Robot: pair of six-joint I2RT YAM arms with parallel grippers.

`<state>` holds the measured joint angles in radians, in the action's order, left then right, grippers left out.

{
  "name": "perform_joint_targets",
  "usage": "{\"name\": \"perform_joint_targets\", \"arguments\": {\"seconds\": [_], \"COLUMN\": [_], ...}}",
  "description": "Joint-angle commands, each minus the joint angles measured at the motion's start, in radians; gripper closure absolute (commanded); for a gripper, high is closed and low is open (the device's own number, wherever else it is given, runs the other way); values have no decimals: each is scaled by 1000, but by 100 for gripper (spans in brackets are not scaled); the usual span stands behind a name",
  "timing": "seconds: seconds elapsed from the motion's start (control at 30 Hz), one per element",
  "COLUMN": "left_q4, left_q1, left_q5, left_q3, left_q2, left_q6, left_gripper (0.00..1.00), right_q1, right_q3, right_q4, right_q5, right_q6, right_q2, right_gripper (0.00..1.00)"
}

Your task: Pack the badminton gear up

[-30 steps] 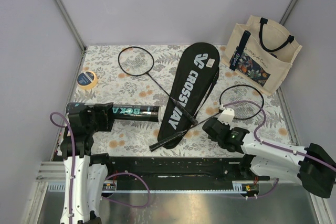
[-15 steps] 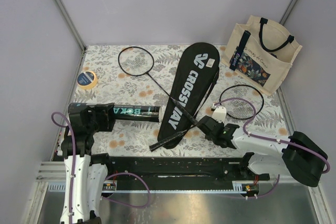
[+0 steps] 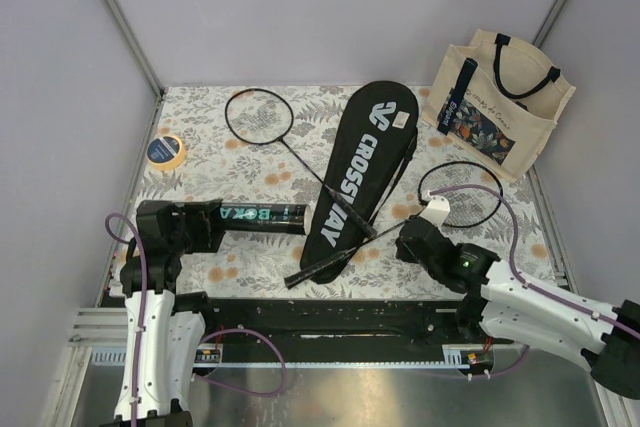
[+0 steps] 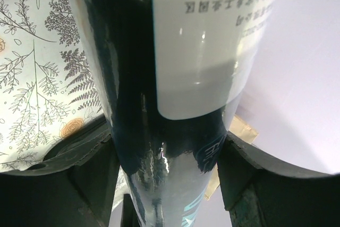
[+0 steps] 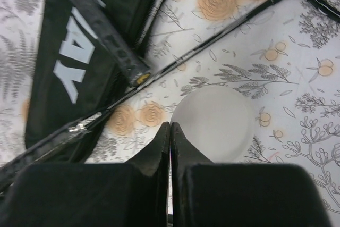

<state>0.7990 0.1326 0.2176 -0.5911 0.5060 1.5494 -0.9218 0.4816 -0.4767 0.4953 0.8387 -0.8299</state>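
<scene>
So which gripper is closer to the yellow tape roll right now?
Left. The left gripper, clamped on the black tube, is just robot-side of the tape roll; the right gripper, shut, is far across the table with a round white lid at its fingertips.

Centre blocked: racket bag [image 3: 360, 172] lies diagonally, handles of left racket [image 3: 259, 116] and right racket [image 3: 465, 182] crossed over its near end. Near left filled by tube [image 3: 262, 214]. Far right: tote bag [image 3: 500, 97]. Open cloth [image 3: 215, 172] between tube and tape roll [image 3: 165, 151].
</scene>
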Motion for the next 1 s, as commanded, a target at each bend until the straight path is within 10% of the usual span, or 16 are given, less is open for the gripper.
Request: {"name": "perform_joint_targets", "arguments": {"seconds": [0.0,0.53,0.97], "left_q4": [-93,-152,-156], "left_q1": [-1,-1,-1], "left_q5": [46,126,196], "left_q3": [4,56,62], "left_q2": [14,62,57], "left_q6": [15,29,44], "left_gripper": [75,75,75], "right_q1": [3,-179,-278], "right_q3": [48,12,63], "right_q4": [54,938,1199], "right_q5": [-27,-282,-285], "right_q6": [-68,-210,-291], "right_q2": [74,-61,-209], "right_gripper": [100,100,100]}}
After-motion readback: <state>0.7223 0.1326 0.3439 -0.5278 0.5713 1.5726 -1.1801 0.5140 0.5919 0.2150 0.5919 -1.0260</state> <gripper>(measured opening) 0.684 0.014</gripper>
